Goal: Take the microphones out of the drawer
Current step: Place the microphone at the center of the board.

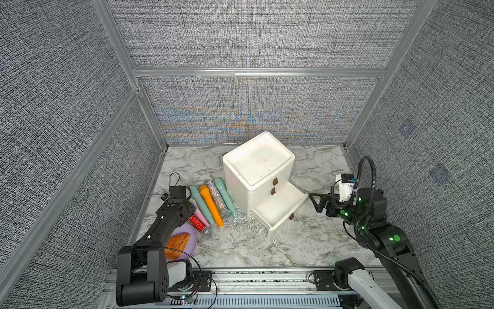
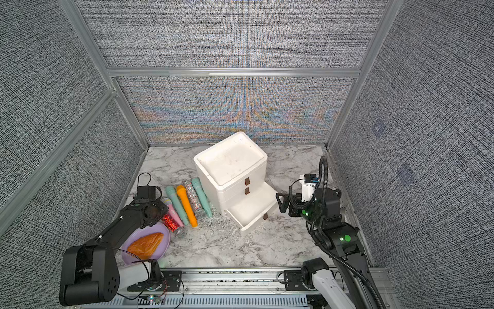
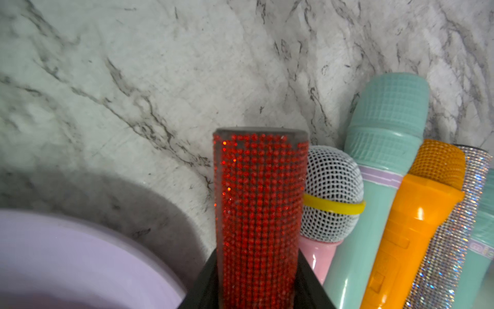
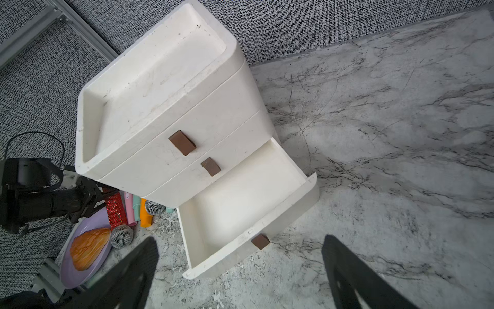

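Left hand: pinched on the handle of the red microphone. This microphone lies outside the drawer, on the tabletop near its left edge, between the purple plate and the pink microphone.

Right hand: fingers spread wide, holding nothing, held high above the table, to the right of the pulled-out bottom drawer of the white cabinet. The drawer's white floor is exposed.

Marble table: drawer unit, microphones, purple plate.
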